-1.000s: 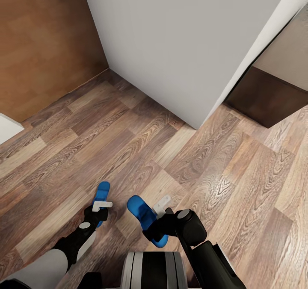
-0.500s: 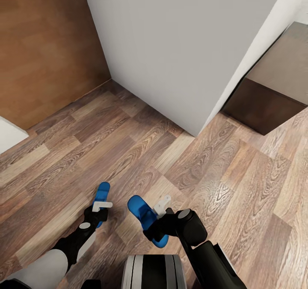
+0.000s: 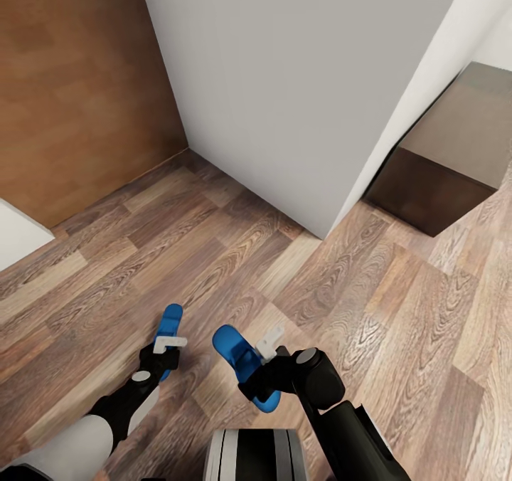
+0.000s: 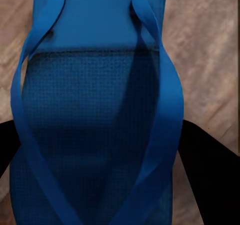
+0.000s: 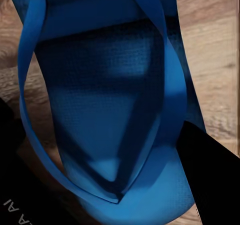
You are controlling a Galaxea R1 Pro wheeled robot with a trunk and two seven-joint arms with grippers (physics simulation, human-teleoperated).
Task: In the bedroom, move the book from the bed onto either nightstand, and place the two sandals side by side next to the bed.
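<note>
Left end effector [image 3: 165, 351] gripping one blue sandal [image 3: 169, 322], right end effector [image 3: 264, 367] another [image 3: 235, 349]

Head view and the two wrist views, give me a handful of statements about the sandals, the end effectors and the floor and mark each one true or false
1. Each end effector carries a blue sandal: the left end effector has the left sandal, the right end effector the right sandal. True.
2. The sandals are red. False: both are bright blue, straps included.
3. The floor is wood-patterned planks. True.
4. A book lies on the floor between the sandals. False: bare planks show there.
5. A dark brown cabinet stands at the right beside the white wall. True.
6. The two sandals touch each other. False: a gap of floor separates them.
</note>
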